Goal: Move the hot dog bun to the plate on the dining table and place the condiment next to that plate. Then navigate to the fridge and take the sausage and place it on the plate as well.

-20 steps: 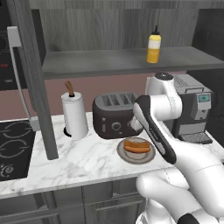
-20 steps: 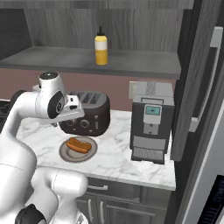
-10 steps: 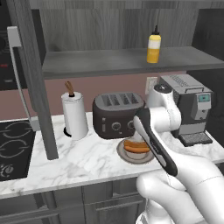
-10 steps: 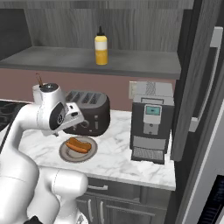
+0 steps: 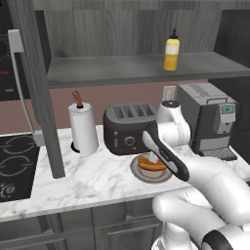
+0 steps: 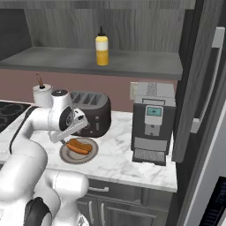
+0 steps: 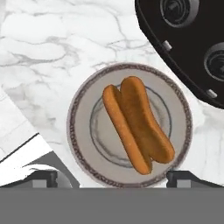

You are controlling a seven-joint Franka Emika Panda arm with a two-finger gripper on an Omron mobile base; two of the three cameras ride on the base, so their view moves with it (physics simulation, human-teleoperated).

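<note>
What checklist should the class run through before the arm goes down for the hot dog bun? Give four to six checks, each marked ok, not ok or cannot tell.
1. Gripper open: ok, the fingertips stand wide apart at either side of the hand view.
2. Hot dog bun lies whole on its small plate: ok.
3. Hand over the bun: ok, the bun sits mid-frame between the fingertips.
4. Fingers set to close across the bun's narrow side: not ok, the bun lies on a diagonal to them.
5. Room beside the toaster: cannot tell; it stands close behind the plate.
6. Condiment bottle untouched on the shelf: ok.
</note>
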